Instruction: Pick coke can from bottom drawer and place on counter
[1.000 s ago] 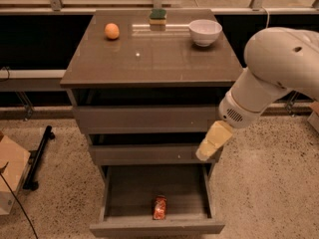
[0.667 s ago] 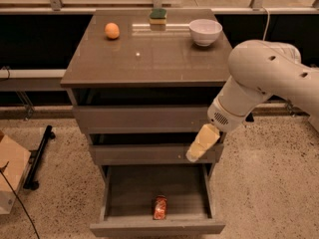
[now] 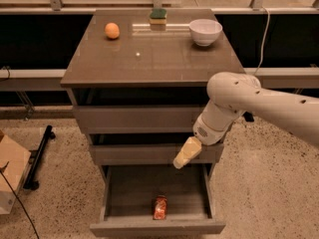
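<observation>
An orange (image 3: 112, 30) sits far left, a green-and-yellow sponge (image 3: 158, 16) far centre, and a white bowl (image 3: 205, 31) far right. On the speckled floor (image 3: 264, 183) at left lie a cardboard box (image 3: 10, 176) and a black bar (image 3: 39, 158). The gripper (image 3: 187, 153) hangs before the middle drawer (image 3: 134, 153), toward its right end.

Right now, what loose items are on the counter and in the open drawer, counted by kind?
Orange fruit: 1
Sponge: 1
White bowl: 1
Coke can: 1
Total: 4
The hand hangs over the open bottom drawer.
</observation>
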Available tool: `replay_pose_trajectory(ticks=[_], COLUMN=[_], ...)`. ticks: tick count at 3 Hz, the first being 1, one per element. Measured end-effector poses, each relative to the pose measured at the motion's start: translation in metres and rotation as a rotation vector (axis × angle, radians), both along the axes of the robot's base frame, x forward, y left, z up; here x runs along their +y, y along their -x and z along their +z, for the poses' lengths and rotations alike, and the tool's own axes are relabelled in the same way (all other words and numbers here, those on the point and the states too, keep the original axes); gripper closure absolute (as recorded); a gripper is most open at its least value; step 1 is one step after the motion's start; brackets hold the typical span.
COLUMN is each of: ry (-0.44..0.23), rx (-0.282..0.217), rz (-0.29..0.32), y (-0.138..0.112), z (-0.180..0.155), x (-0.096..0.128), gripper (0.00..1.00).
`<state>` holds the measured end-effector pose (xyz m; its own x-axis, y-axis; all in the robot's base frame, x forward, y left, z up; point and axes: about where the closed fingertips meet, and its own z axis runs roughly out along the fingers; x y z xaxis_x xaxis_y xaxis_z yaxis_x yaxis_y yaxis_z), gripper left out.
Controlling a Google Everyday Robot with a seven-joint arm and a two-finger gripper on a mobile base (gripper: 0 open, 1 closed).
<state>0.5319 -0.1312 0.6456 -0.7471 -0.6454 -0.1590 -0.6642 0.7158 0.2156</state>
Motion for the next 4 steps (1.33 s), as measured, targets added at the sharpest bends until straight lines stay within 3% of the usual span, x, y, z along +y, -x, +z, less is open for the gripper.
replay_pose_trajectory(ticks=[1,3,4], ry=[0.025,0.024,0.014], rx=[0.083,0.125,0.191], rz=[-0.016,-0.057,-0.225], y=[-0.007,-0.011,-0.015], z=[-0.05,-0.071,-0.114], x=[0.006,0.013,0.008], gripper=[0.0,0.0,0.0])
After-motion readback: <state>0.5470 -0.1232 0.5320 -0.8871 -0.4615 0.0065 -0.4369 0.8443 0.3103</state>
